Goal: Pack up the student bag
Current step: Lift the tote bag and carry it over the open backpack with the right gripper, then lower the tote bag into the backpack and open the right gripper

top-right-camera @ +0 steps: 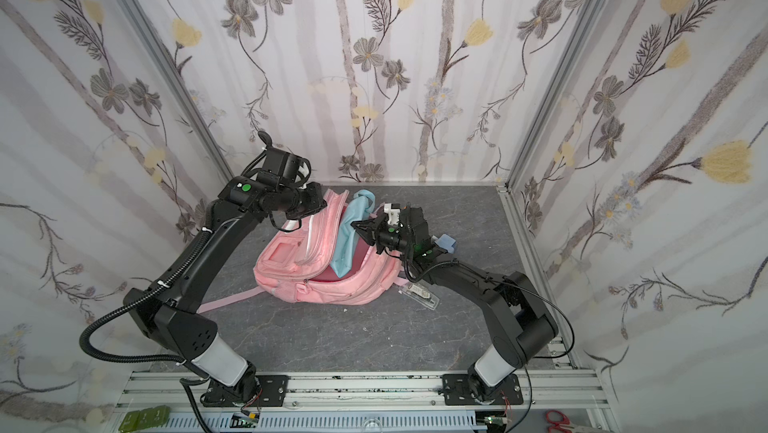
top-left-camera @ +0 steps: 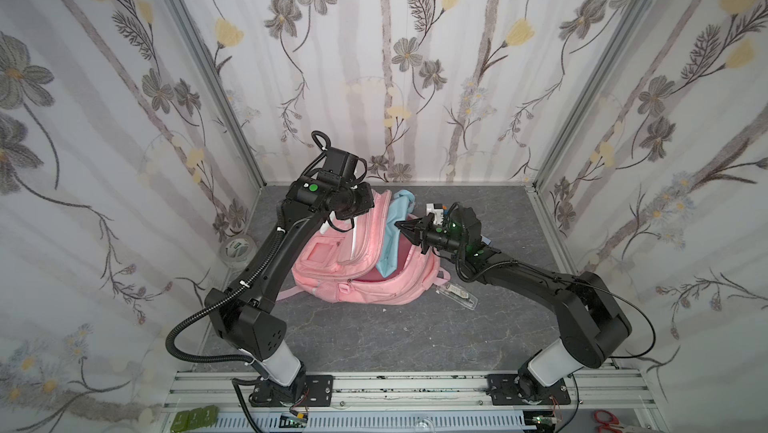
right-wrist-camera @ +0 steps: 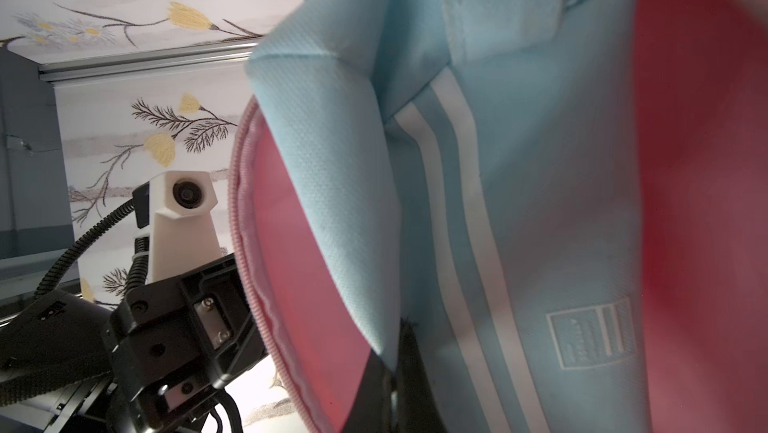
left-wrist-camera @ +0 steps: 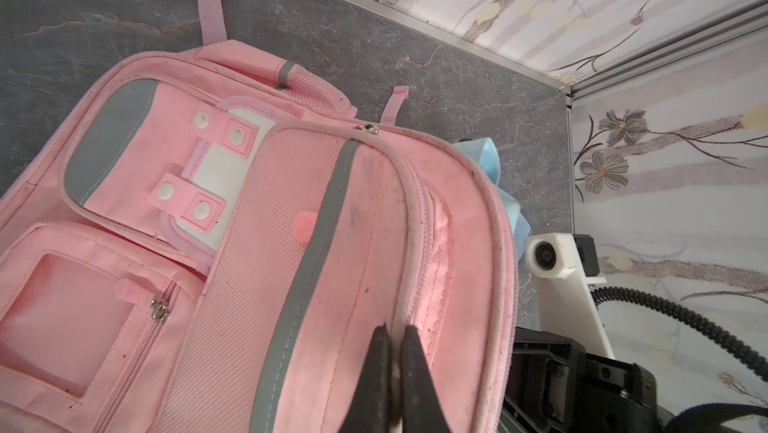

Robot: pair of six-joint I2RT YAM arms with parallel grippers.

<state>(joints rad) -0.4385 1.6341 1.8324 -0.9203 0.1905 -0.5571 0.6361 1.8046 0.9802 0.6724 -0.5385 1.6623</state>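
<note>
Nearest the arm bases, the grey desk [top-left-camera: 374,339] was bare. A clear plastic case [top-left-camera: 457,294] lay just beside the near right corner of the student bag [top-left-camera: 374,285].

The pink backpack lay on its back near the middle of the desk. Its bottom was toward the left and its top toward the right, so its long axis ran roughly left to right.

The left hand [left-wrist-camera: 394,352] was closed on the zipper-edged rim of the front panel and held that flap up and off to the left, which kept the mouth open.

The right hand [top-left-camera: 402,227] came in from the right, closed, with its tips against a folded edge of the light-blue pouch [top-left-camera: 392,239] about halfway along it. Whether any fabric was pinched between the tips could not be told.

The pouch lay along the opening. Its near end was already down in the darker pink lining, and its far end stuck out at the far side of the bag toward the wall.

The pouch therefore sat directly ahead of the right hand, the nearer of the two to it. The bag's depth lay down and toward the left from there. Seating the pouch would probably mean driving it in that direction while the flap was held clear.
</note>
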